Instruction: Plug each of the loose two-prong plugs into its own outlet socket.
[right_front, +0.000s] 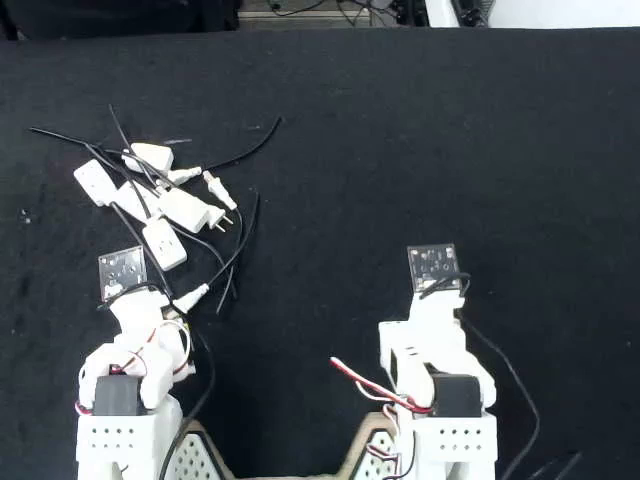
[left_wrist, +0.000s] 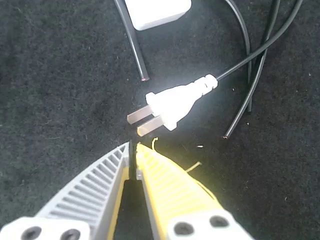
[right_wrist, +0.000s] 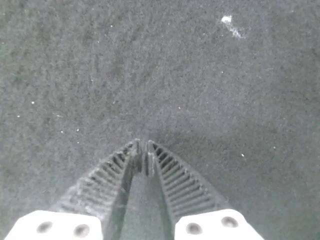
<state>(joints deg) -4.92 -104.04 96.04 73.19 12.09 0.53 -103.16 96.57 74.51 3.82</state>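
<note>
Left gripper (left_wrist: 134, 146): fingers closed tip to tip, grey against yellow, clamped on nothing. Hangs low over the black mat (left_wrist: 55, 85).

Nearest plug (left_wrist: 175, 102): white, two-prong, flat on the mat just beyond the closed tips. Prongs (left_wrist: 142, 124) aimed back toward the tips, with the nearer prong almost at the yellow finger's end (touching or a sliver apart: cannot tell). Body angled off to one side of the finger line. Own black cord (left_wrist: 240, 65) leaves the tail, heading away from the gripper.

Around it, left wrist view: more black cords (left_wrist: 260, 75) run beside the plug's own cord, one cut end lying near the plug body. Another cut cord (left_wrist: 131, 42) ends just past the prongs. White outlet socket (left_wrist: 157, 11) farther on, well apart from the plug.

High view: same plug (right_front: 192, 296) just beside the left arm (right_front: 135, 340). Tangle (right_front: 160, 195) of white sockets, plugs and cords lies farther out on the left. Loose plug (right_front: 214, 186) at the tangle's right edge.

Right gripper (right_wrist: 142, 146): both dark fingers meet at the tips, holding nothing. Black mat beneath, pale fleck of lint (right_wrist: 230, 22) ahead. Right arm (right_front: 437, 340) well apart from the tangle.
</note>
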